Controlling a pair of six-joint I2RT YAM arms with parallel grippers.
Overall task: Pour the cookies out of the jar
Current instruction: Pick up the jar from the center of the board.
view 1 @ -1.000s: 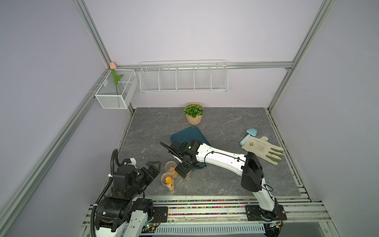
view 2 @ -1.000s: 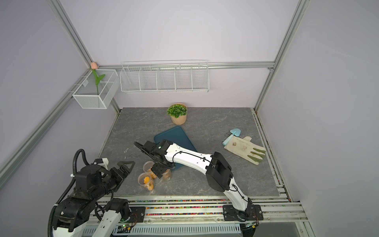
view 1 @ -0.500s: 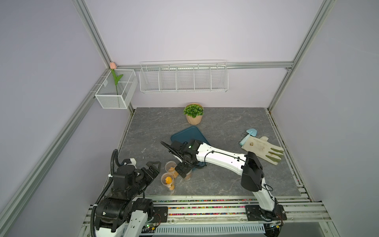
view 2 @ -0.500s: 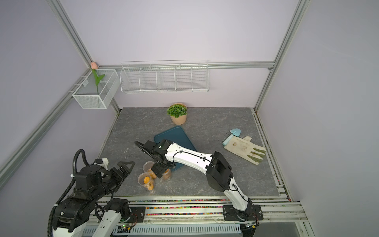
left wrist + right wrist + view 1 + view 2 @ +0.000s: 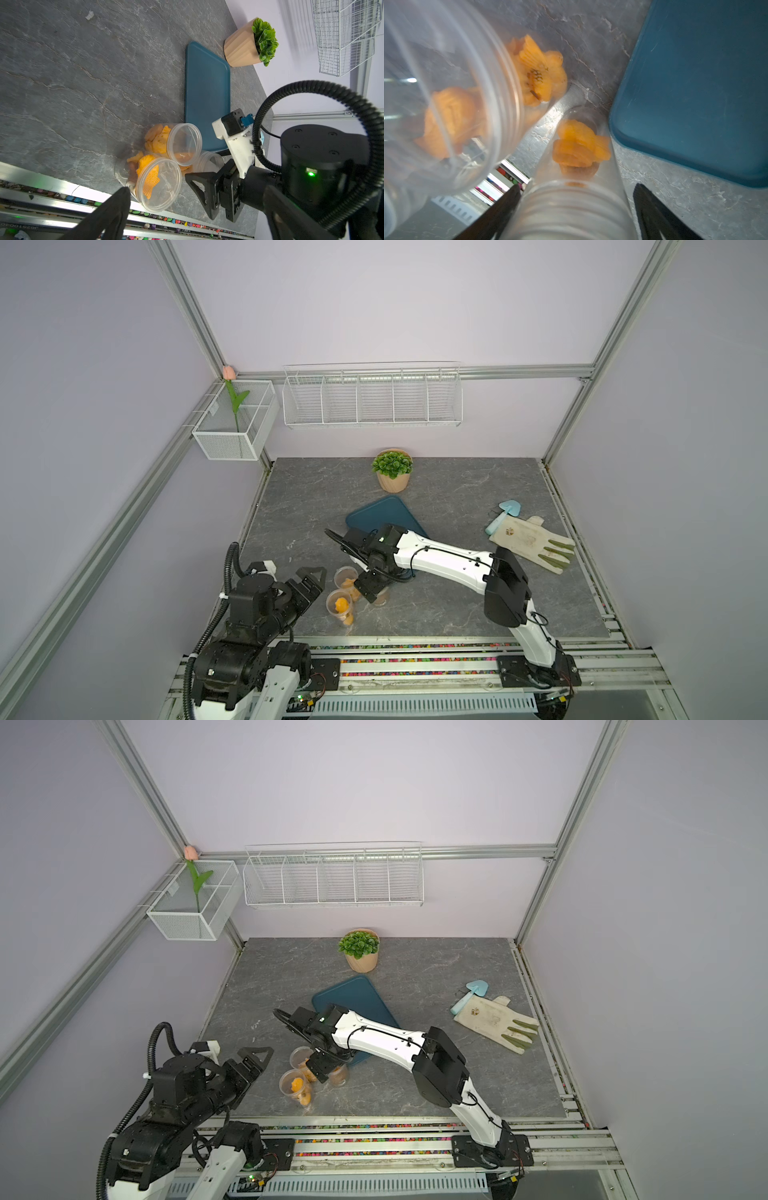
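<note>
The right gripper (image 5: 576,187) is lowered over a clear jar (image 5: 571,209). Its jaws straddle the threaded neck, 1 finger against the plastic, the other just short of it, so nothing is clamped yet. The jar stands upright on the table (image 5: 457,497), just beside the blue tray (image 5: 695,83), with a few cookies (image 5: 579,145) stacked at its bottom. 2 more open jars (image 5: 182,143) (image 5: 160,182), also holding cookies, stand close by. The left gripper (image 5: 155,182) is held wide open and empty near them.

The jar is judged light, thin-walled and smooth, so it may flex or slip under pressure. The ridged neck, or the body just under it, is thought the best hold, with the mouth left free. The cookies look brittle.

Against the earlier top views little is changed: both arms and all 3 jars are found in the same places.
</note>
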